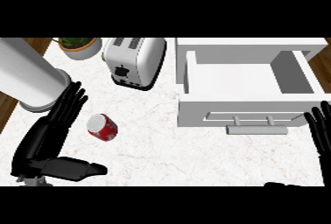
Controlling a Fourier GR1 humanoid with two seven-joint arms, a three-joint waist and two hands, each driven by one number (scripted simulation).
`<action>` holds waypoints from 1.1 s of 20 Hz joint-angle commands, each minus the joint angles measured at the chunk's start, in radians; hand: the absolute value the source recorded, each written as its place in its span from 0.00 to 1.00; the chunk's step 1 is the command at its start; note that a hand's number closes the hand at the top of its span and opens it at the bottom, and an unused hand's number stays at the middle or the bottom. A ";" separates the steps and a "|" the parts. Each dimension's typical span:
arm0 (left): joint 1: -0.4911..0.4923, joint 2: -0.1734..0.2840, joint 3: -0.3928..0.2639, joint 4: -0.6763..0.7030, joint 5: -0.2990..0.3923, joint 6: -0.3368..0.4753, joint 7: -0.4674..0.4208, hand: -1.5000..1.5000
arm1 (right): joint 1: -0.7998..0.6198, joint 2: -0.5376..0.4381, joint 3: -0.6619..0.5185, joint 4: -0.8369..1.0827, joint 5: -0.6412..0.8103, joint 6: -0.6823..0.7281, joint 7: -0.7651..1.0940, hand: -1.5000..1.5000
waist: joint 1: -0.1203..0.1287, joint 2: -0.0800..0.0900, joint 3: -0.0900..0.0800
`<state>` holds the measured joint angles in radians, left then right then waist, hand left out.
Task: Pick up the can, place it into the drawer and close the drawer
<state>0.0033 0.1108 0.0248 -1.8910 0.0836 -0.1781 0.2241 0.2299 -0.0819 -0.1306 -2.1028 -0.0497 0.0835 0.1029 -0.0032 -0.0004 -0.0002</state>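
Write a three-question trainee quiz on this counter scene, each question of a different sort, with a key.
1. True or false: the drawer is pulled open and nothing shows inside it.
2. Multiple choice: the red can lies
A. inside the drawer
B. on the counter just right of the left hand
C. on top of the toaster
3. Fill in: the right hand shows at the view's right edge, beside the drawer's ____.

Key
1. True.
2. B. The left hand's fingers are straight, and the can is not held.
3. Front panel, near its handle.
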 commanded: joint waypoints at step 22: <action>-0.041 0.005 0.082 0.437 -0.094 -0.018 -0.357 0.00 | -0.032 0.009 -0.096 0.069 -0.020 0.079 -0.035 0.00 | 0.001 0.000 0.000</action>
<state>-0.0290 0.1184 0.1011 -1.5291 0.0101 -0.1978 -0.0670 0.2489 -0.0588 -0.1952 -2.0473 -0.0511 0.1672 0.0311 -0.0027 -0.0003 0.0000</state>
